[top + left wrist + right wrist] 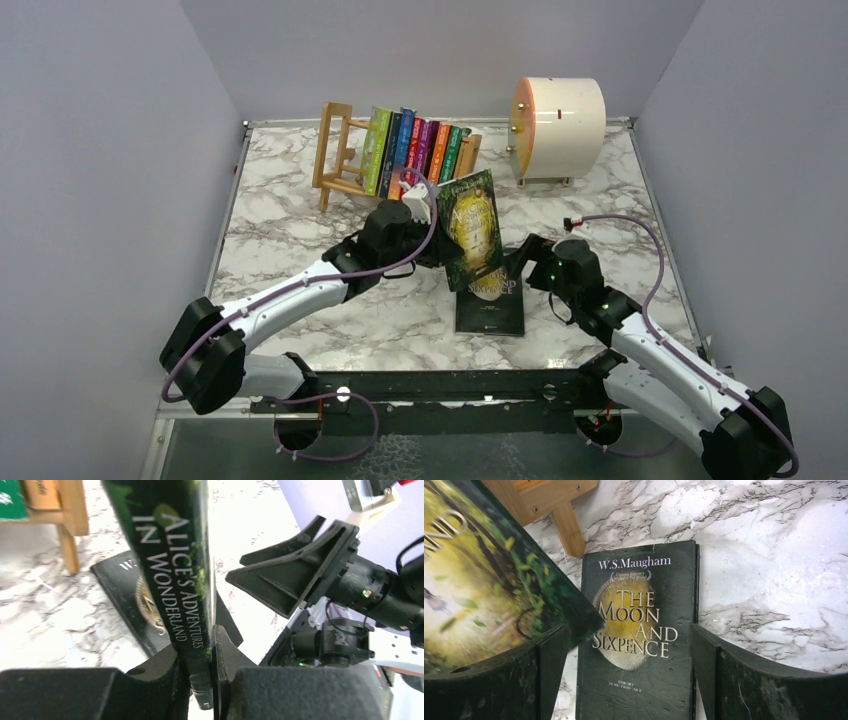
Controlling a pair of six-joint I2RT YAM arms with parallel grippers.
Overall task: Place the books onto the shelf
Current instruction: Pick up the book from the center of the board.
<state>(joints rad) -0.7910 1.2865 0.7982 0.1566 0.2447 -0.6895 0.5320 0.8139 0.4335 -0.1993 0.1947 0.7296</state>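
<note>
The left gripper point(199, 662) is clenched on a thin paperback, the green book point(170, 555). Its two matte black fingers point(150, 680) press the glossy covers from both sides, at the spine and near one end of it. The book is held tilted in the air over the middle of the table point(620, 200), whose top is white with grey marble veins.

The right gripper point(629, 645) is released. Its broad black jaws stand wide apart just above the black book point(639, 680). This book lies flat near the middle of the table, cover up, with a round golden picture on it. One corner of the green book comes close to the left jaw; I cannot tell if they touch.

The shelf point(340, 150), of light slatted wood, stands by the far edge, toward the far left corner. A row of books point(415, 148) with bright spines leans inside it. A cream cylindrical drum point(560, 118) stands near the far right corner.
</note>
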